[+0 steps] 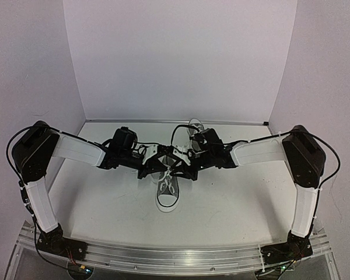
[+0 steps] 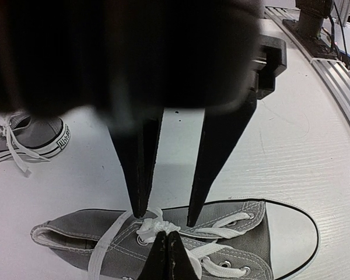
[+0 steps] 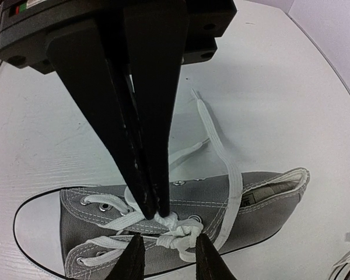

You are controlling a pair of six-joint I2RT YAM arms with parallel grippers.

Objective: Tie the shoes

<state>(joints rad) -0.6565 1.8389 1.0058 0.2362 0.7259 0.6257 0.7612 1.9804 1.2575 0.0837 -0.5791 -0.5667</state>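
One of the shoes [image 1: 166,195], grey with a white toe cap, lies on the table between both arms, its white laces bunched in a knot [image 3: 178,230]. My right gripper comes down on that knot [image 2: 154,227] with its tips pressed together on the lace; its own view shows it [image 2: 166,233] the same way. My left gripper has its fingers apart, one on each side of the knot, also seen as the left gripper straddling it. A loose lace end [image 3: 221,146] trails onto the table. The other shoe [image 1: 195,127] lies behind the arms.
The second shoe [image 2: 29,137] sits a short way from the worked one, laces loose. White walls close the table at the back and both sides. An aluminium rail [image 1: 175,254] carrying the arm bases runs along the near edge.
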